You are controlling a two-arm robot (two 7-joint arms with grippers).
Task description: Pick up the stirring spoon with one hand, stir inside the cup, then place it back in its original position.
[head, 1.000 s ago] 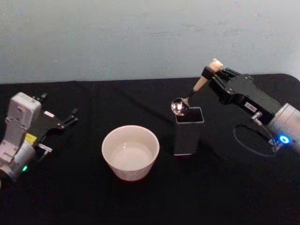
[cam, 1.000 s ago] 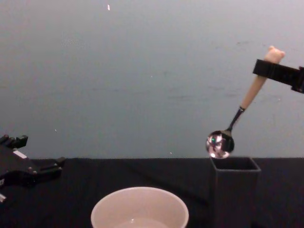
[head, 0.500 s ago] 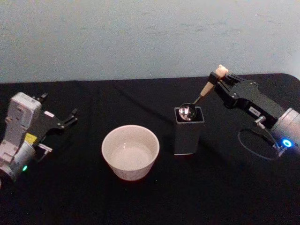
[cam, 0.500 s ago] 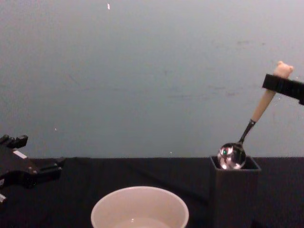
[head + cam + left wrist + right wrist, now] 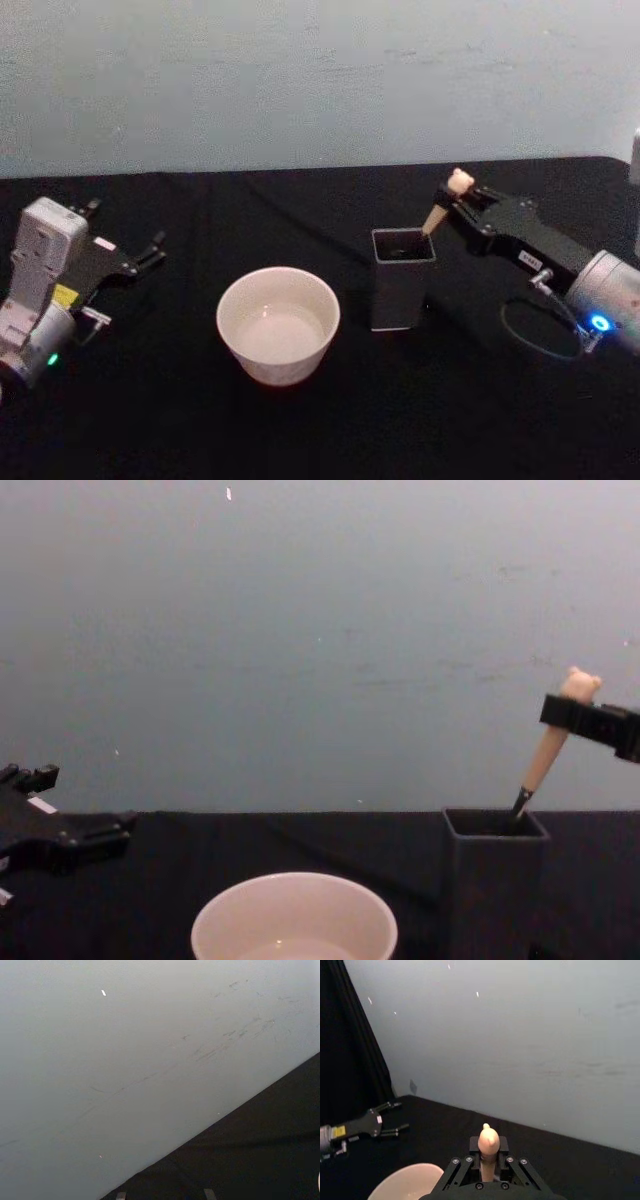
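Slim wooden stirring spoon point(image 5: 434, 218) clamped by right gripper point(image 5: 447, 197), stem in square holder point(image 5: 403, 285), left gripper point(image 5: 152, 252) fingers spread

Gripping the stirring spoon point(image 5: 488, 1141) by its wooden handle.
Clamped in the right gripper point(image 5: 489, 1159), bear head poking out, cup point(image 5: 405, 1182) close by.

No word or number can be read here. A yellow sticker point(image 5: 64, 296) on my left arm point(image 5: 38, 245), a small white label point(image 5: 104, 243) behind my left gripper point(image 5: 152, 248) and a white strip point(image 5: 527, 259) on the body of my right gripper point(image 5: 447, 203) each carry print too small to make out.
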